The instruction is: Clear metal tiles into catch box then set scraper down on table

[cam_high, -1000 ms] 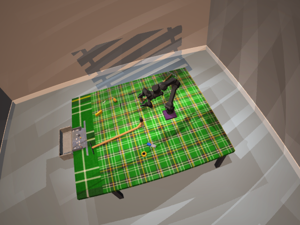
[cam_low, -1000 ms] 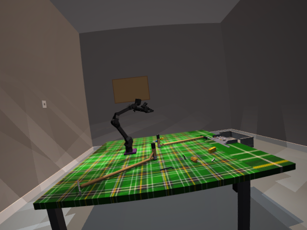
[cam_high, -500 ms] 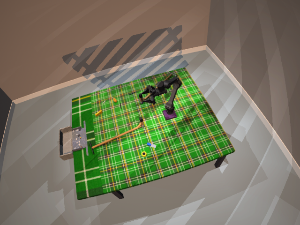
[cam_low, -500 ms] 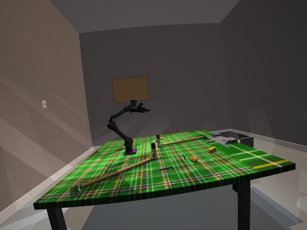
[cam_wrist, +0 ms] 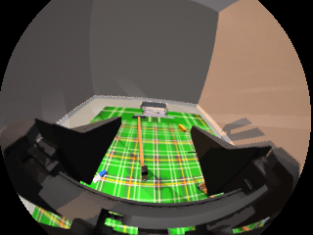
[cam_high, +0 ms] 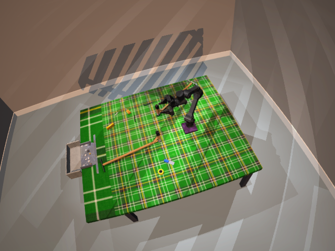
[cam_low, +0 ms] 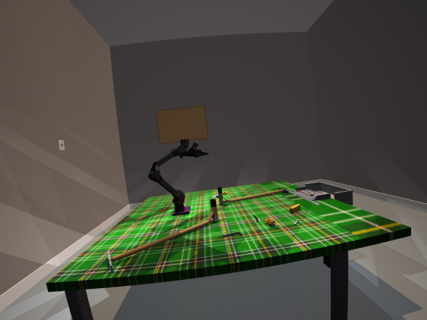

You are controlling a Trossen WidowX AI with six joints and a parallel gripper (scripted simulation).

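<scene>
My gripper (cam_high: 162, 106) (cam_low: 207, 153) (cam_wrist: 156, 124) is open and empty, high above the table. A long tool with a wooden handle (cam_high: 130, 152) (cam_low: 255, 195) (cam_wrist: 141, 147) lies with its wide dark blade (cam_high: 102, 165) beside the plate and its black upright grip (cam_high: 157, 133) (cam_low: 219, 191) (cam_wrist: 144, 171) toward the arm. A second wooden-handled tool (cam_low: 161, 240) (cam_high: 156, 107) has a pale head (cam_low: 109, 261) and a black grip (cam_low: 213, 203). Several small tiles (cam_high: 88, 159) lie on the steel plate (cam_high: 92, 153). The catch box (cam_high: 74, 156) (cam_low: 341, 197) (cam_wrist: 154, 104) adjoins its far end.
A yellow block (cam_high: 110, 125) (cam_low: 295, 208) (cam_wrist: 182, 128), an orange piece (cam_high: 128, 111) (cam_low: 269, 222), dark bent rods (cam_high: 147, 103) (cam_low: 232, 235) and a small pale piece (cam_high: 116, 113) lie on one side. A blue-and-white item (cam_high: 169, 161) (cam_wrist: 100, 176) and a yellow ring (cam_high: 160, 173) lie on the other.
</scene>
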